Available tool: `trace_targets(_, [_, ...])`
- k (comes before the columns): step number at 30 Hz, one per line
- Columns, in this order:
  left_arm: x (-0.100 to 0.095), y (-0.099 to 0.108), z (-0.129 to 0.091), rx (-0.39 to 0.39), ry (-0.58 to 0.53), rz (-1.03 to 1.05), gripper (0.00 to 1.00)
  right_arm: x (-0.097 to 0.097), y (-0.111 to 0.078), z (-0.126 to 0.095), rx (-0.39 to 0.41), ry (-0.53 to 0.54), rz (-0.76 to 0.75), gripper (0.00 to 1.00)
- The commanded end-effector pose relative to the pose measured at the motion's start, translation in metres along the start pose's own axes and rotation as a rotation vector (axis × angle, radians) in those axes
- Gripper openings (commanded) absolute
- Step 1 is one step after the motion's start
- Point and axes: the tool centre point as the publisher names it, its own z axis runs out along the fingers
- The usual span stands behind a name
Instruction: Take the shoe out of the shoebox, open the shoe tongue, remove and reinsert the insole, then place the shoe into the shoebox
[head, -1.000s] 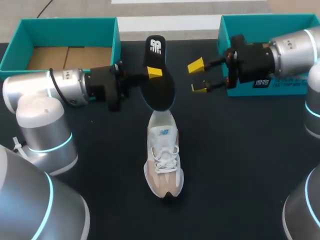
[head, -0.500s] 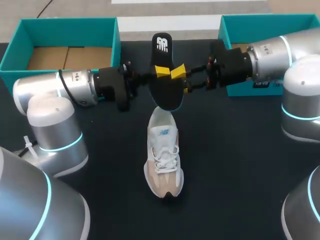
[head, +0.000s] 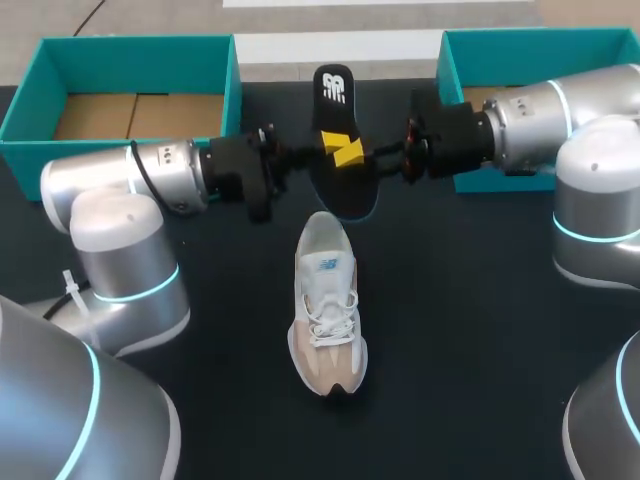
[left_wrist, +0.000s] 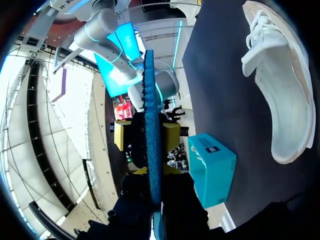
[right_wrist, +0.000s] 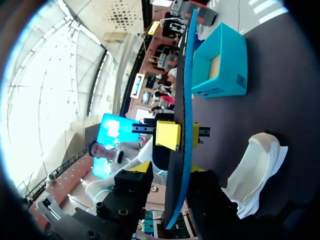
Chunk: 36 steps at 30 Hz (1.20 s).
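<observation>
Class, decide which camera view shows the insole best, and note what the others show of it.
Head view: the insole shows its black top face and outline. Both wrist views catch it edge-on, a thin blue strip.

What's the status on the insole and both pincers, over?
Left pincer shut on insole; right pincer shut on it too. Insole out, held just beyond shoe's heel. Shoe on table, nothing between them.

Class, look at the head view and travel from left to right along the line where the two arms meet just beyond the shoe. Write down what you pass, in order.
left arm → insole → right arm
</observation>
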Motion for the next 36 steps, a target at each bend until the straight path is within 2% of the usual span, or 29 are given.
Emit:
trace_targets(1, [0.000, -0.004, 0.001, -0.006, -0.006, 0.001, 0.00, -0.002, 0.002, 0.002, 0.005, 0.001, 0.002, 0.31])
trace_targets(6, [-0.002, -0.006, 0.003, -0.009, -0.018, -0.003, 0.00, -0.003, 0.003, 0.004, 0.005, 0.005, 0.002, 0.26])
trace_targets(18, [-0.001, -0.008, 0.002, -0.014, -0.022, -0.016, 0.00, -0.004, 0.002, 0.005, -0.001, 0.008, 0.003, 0.00])
trace_targets(26, [-0.008, -0.012, -0.003, 0.011, -0.026, -0.056, 0.00, -0.006, 0.001, 0.006, 0.001, 0.009, 0.007, 0.00])
trace_targets(27, [-0.009, -0.012, -0.004, 0.008, -0.013, -0.067, 0.44, -0.006, 0.001, 0.006, 0.001, 0.007, 0.005, 0.00])
trace_targets(28, [-0.010, -0.012, -0.005, 0.014, -0.009, -0.083, 1.00, -0.006, 0.001, 0.006, 0.000, 0.004, -0.001, 0.00])
trace_targets(36, [-0.021, -0.004, -0.024, -0.002, 0.012, -0.147, 1.00, -0.006, 0.004, 0.003, -0.015, -0.034, -0.027, 0.00])
